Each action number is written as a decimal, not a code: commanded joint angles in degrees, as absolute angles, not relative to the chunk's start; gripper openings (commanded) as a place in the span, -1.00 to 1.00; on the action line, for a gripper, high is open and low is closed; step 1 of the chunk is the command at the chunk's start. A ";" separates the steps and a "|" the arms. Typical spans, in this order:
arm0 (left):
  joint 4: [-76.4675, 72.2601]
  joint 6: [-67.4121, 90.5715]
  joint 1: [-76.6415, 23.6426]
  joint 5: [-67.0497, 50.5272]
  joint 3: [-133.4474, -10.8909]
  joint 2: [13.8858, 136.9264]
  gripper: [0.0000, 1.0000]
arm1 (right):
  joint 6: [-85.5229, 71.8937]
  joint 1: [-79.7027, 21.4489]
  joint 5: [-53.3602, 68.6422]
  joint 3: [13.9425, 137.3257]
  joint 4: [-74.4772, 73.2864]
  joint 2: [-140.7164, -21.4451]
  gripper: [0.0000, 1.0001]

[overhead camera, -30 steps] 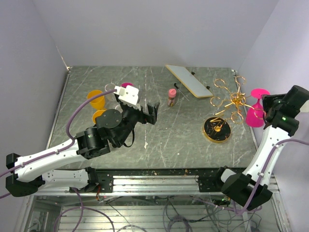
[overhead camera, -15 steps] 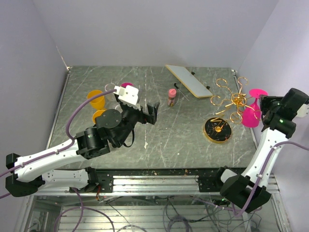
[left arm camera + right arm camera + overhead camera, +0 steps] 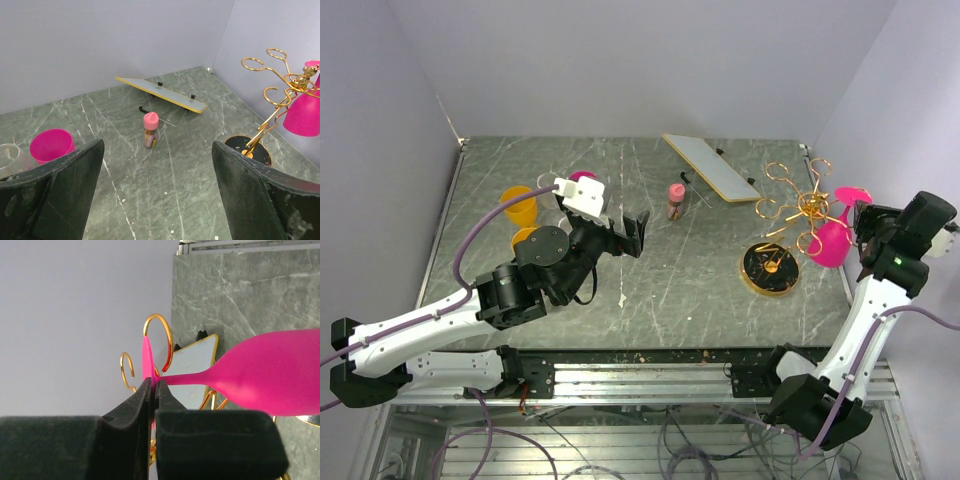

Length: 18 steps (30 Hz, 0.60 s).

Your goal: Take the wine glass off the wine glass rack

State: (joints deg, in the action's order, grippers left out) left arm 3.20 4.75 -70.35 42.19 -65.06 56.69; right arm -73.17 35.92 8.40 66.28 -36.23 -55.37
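1. The right pincer (image 3: 154, 388) is clenched on the thin foot (image 3: 146, 357) of the wine glass (image 3: 832, 243). The glass hangs tilted at the right side of the wine glass rack (image 3: 802, 212), foot high and bowl low, close against the rack's wires. The hold covers only the edge of the foot, so the glass can pivot or slip out if the pull is quick.
2. The foot lies just beside a gold loop (image 3: 159, 315) of the rack. Whether the stem is already out of the loop cannot be told. If it is not, a sideways pull drags the rack along.
3. The rack is thin wire on a small round base (image 3: 770, 268). A catch near its top can tip it over onto the tabletop (image 3: 700, 290).
4. The wall (image 3: 910, 120) is near on the right side of the rack, where the arm works. There is little room to draw the glass away, so the bowl or the arm may strike it.
5. The left pincer (image 3: 632, 230) is released and empty, well apart to the left of the rack, so nothing steadies the rack.
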 commanded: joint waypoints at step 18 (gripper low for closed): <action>1.19 5.62 -70.75 42.05 -64.78 56.24 0.98 | -71.82 36.03 -3.20 72.40 -43.51 -53.96 -1.00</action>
